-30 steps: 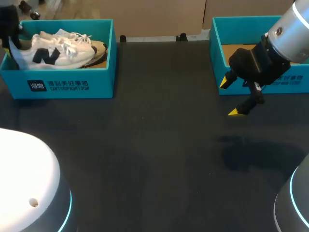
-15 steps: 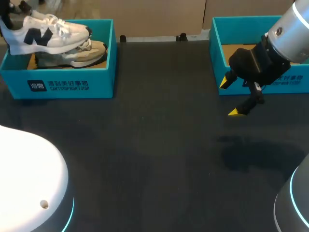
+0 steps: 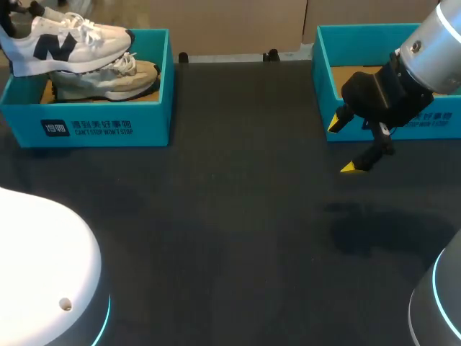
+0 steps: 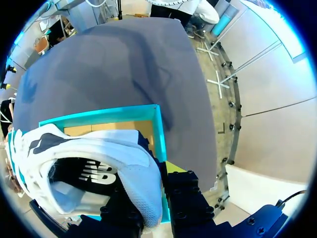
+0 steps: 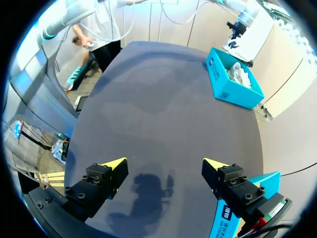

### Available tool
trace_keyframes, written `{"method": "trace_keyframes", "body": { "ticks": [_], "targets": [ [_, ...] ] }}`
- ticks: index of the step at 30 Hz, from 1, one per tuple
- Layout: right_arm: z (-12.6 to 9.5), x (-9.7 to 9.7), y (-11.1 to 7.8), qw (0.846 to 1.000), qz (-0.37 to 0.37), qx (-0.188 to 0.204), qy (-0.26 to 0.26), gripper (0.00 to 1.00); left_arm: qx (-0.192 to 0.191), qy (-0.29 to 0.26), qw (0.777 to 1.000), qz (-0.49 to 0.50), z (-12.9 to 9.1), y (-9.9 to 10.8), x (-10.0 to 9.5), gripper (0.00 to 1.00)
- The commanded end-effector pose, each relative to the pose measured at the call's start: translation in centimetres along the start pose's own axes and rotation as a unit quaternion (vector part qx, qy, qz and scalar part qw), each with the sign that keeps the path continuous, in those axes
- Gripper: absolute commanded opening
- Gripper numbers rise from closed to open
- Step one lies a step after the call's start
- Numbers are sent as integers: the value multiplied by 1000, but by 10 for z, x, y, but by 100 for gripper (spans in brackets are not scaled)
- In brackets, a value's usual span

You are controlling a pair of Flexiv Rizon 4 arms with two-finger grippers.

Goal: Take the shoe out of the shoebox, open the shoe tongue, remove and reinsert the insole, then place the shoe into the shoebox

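Upper left: white sneaker [image 3: 68, 45] above teal cardboard shoebox [image 3: 108, 119].
Left claw [image 4: 151, 201] pinches heel; clear the rim first. Right claw [image 3: 342, 145] wide.

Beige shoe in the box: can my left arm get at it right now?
Probably not. The left gripper is shut on the white shoe at its heel, and that shoe hangs just above the beige shoe in the left shoebox, covering part of it.

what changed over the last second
The left gripper lifted the white shoe up out of the left shoebox; it now hangs above the box. The tan shoe stayed inside. The right gripper stayed open, by the right shoebox.
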State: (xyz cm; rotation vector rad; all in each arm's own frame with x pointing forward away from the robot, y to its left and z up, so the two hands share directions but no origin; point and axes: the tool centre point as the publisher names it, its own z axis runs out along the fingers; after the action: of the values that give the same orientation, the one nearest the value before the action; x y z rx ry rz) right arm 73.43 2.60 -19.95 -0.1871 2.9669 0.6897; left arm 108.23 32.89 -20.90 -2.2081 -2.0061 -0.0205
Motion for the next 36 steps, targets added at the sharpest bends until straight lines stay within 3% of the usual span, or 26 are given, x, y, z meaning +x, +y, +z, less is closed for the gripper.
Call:
{"method": "trace_keyframes", "body": {
  "ticks": [1, 13, 20, 36],
  "targets": [
    [1, 0, 0, 1000, 0, 1, 0, 100, 0, 0, 1000, 1, -2, -1, 0, 0],
    [1, 0, 0, 1000, 0, 1, 0, 100, 0, 0, 1000, 1, -2, -1, 0, 0],
    [1, 0, 0, 1000, 0, 1, 0, 100, -33, 11, 999, -10, -17, -31, -33, 0],
    [1, 0, 0, 1000, 0, 1, 0, 100, -35, 39, 998, -43, -45, -84, -86, 0]
  ]
}}
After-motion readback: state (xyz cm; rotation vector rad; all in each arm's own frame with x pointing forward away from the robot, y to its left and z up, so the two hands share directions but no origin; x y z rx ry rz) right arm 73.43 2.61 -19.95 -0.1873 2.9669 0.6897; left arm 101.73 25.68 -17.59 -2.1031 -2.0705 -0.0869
